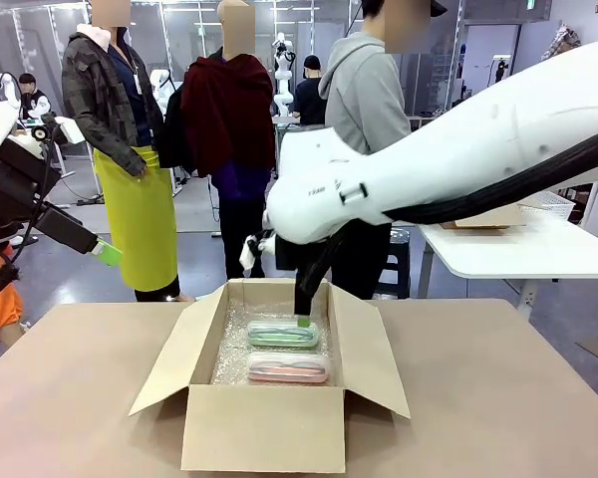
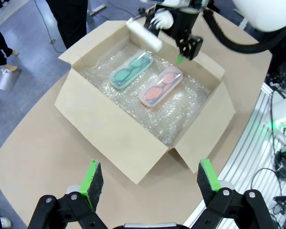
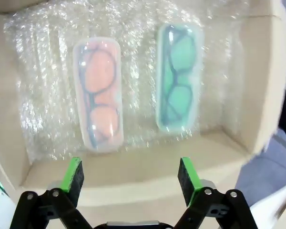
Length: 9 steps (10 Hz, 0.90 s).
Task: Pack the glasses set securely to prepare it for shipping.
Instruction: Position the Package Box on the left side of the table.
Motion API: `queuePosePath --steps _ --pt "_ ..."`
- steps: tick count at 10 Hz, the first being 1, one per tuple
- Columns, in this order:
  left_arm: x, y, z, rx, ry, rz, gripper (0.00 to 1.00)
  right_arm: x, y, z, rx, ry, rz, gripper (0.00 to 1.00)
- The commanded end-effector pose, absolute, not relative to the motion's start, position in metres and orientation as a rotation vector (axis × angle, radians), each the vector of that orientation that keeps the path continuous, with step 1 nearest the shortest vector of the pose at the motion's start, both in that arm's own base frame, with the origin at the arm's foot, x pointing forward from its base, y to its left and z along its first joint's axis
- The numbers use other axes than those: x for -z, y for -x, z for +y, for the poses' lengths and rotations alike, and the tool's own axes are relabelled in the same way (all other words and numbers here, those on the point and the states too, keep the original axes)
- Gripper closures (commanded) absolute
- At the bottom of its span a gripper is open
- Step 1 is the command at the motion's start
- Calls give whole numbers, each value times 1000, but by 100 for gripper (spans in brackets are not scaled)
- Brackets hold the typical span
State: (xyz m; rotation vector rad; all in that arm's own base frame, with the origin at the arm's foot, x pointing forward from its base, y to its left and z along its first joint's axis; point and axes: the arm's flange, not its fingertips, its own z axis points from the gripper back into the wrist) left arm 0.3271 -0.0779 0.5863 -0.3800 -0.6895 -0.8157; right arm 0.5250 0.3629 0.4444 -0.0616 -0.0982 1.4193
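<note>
An open brown cardboard box [image 1: 264, 428] stands mid-table, lined with bubble wrap [image 2: 181, 107]. Two cases lie flat side by side in it, each with glasses showing through. The mint-green case [image 1: 282, 334] [image 2: 130, 71] [image 3: 178, 76] is the farther one and the pale pink case [image 1: 288, 367] [image 2: 160, 86] [image 3: 99, 100] the nearer. My right gripper [image 1: 304, 317] [image 2: 183, 50] [image 3: 129, 174] hangs open inside the box mouth, just above the green case's right end, holding nothing. My left gripper [image 1: 108, 251] [image 2: 150, 179] is raised high off the table's left side, open and empty.
The box's four flaps [image 1: 169, 358] stand spread outward. The brown table [image 1: 498, 398] is bare on both sides of the box. Two mannequins and a person stand beyond the far edge. A white side table [image 1: 508, 249] stands at the back right.
</note>
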Motion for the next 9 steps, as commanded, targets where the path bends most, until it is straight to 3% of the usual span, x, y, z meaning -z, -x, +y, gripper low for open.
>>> queuePosePath --steps 1,9 --pt "-588 -327 -76 824 391 -693 0 -454 -502 316 -1283 0 -172 0" --pt "-588 -327 -76 824 391 -693 0 -488 -424 127 -713 -268 -562 0"
